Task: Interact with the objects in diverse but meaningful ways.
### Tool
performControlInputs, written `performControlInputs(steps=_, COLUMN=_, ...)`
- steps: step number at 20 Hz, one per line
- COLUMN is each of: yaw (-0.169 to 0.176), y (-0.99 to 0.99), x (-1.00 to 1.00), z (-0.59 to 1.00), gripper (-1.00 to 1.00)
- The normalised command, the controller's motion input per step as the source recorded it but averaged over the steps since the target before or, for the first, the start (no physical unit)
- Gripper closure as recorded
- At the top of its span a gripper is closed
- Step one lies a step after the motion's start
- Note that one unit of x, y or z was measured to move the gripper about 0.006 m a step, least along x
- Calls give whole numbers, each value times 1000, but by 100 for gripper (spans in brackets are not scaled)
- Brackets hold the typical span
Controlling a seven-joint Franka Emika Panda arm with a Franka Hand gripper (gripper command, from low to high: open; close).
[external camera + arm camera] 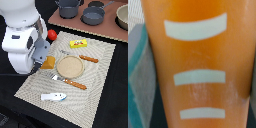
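My gripper (45, 59) is at the exterior view's left, over the edge of the striped placemat (97, 85). It is shut on the orange-brown scored bread loaf (49, 63), which is held tilted just beside the tan plate. The loaf (198, 65) fills the wrist view, showing three white score marks. The red tomato (52, 34) lies behind the gripper near the mat's far corner. The yellow box with a red mark (78, 43) lies on the mat's far side. The white-and-blue fish (53, 96) lies at the mat's near edge.
A tan round plate (70, 66) sits mid-mat, with a wooden-handled knife (89, 59) behind it and a fork (70, 81) in front. Grey pots (69, 7) (94, 15) stand on a brown board at the back. A bowl (123, 17) is at the far right.
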Motion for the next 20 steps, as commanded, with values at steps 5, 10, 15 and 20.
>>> performControlInputs(steps=5, yaw=-76, y=-30, x=666, z=215, gripper=100)
performControlInputs(steps=10, yaw=-55, y=187, x=929, z=453, gripper=100)
performControlInputs(steps=15, yaw=-47, y=256, x=993, z=394, gripper=100)
performControlInputs(steps=20, yaw=-43, y=238, x=988, z=213, gripper=100)
